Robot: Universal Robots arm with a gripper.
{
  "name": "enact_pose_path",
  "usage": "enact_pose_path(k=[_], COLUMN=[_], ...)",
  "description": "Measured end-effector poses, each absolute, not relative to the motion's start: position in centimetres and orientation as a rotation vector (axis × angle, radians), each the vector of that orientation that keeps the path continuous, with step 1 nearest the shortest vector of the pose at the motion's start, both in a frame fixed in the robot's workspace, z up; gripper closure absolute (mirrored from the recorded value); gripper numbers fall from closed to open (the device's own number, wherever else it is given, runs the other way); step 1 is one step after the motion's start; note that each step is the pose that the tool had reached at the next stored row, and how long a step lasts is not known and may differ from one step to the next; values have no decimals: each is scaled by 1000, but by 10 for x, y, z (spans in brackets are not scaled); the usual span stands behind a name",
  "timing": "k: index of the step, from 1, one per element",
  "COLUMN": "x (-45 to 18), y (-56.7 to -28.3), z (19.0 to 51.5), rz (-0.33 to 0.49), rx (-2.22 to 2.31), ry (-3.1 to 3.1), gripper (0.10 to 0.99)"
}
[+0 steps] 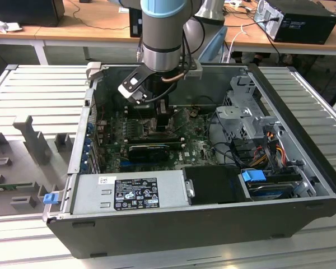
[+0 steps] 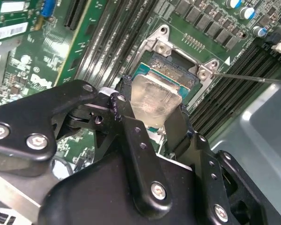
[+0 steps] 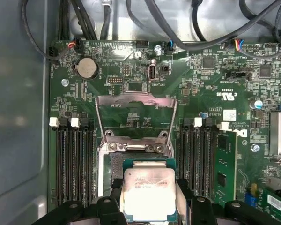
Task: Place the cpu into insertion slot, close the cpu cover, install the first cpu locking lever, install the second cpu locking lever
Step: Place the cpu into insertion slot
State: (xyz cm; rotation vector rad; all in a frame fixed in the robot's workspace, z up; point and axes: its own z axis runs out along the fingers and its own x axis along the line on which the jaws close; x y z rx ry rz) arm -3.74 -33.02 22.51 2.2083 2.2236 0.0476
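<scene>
The cpu (image 3: pixel 149 192), a flat square chip with a dull silver face, sits between my gripper's (image 3: pixel 149 187) two black fingers. The gripper is shut on the chip's opposite edges. In both wrist views the cpu (image 2: pixel 154 98) hangs right over the insertion slot (image 2: pixel 174 69), whose dark edge and metal rim (image 3: pixel 113 161) peek out around it. I cannot tell if it touches the slot. The cpu cover (image 3: pixel 133 98), a silver frame plate, stands tipped open beyond the slot. In the exterior view the gripper (image 1: pixel 165 120) reaches down inside the open computer case (image 1: pixel 302 134).
Black memory slots (image 3: pixel 70 159) flank the socket on both sides (image 3: pixel 196 159). A thin metal lever rod (image 2: pixel 253 78) juts out by the socket corner. Cables (image 3: pixel 178 28) cross beyond the board. A power supply (image 1: pixel 129 193) and drive cage (image 1: pixel 246 117) crowd the case.
</scene>
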Motion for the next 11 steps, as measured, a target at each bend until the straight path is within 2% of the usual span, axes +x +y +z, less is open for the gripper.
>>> enact_pose_path(k=[11], x=[-39], y=[-319], z=[206], rz=[49], rx=[2228], ry=[2202], gripper=[557])
